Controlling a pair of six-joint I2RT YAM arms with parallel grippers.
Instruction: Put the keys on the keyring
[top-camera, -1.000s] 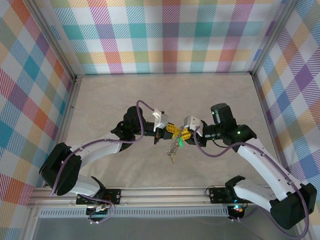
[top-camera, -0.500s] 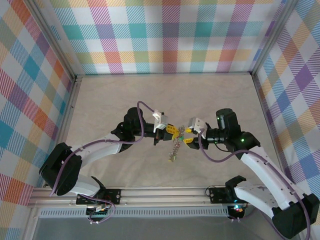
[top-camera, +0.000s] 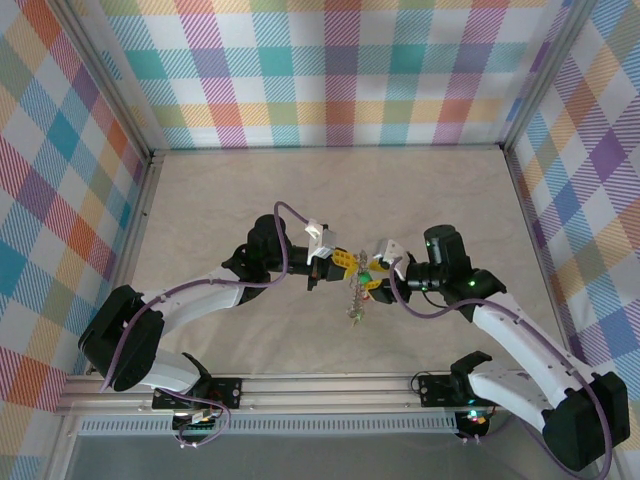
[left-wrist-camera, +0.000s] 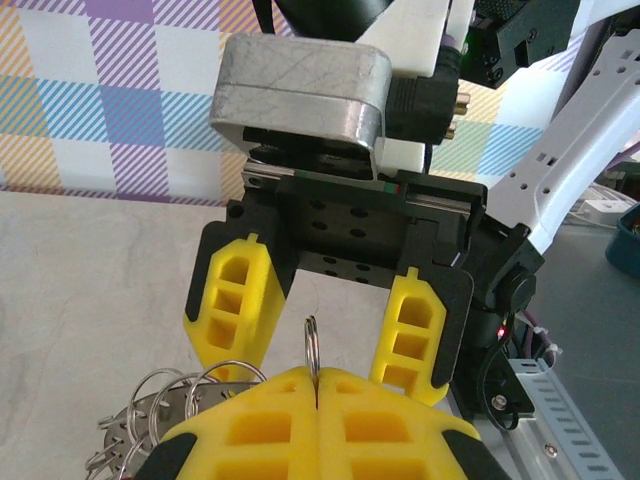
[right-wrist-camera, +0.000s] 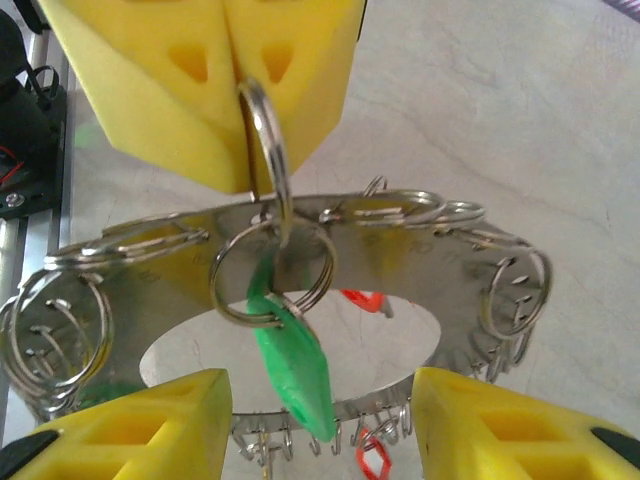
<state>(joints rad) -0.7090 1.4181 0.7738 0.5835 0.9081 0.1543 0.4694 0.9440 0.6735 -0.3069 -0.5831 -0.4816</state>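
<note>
Dangling off keyring (right-wrist-camera: 150, 270), green key (right-wrist-camera: 296, 365) reads clearly from right wrist.

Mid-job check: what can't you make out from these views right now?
Top external: keyring too small; keys uncountable.
Left wrist: left gripper's fingers hide most of the keyring.
Right wrist: bottom edge cuts the red tag; green tag hides whatever hangs behind it.
</note>
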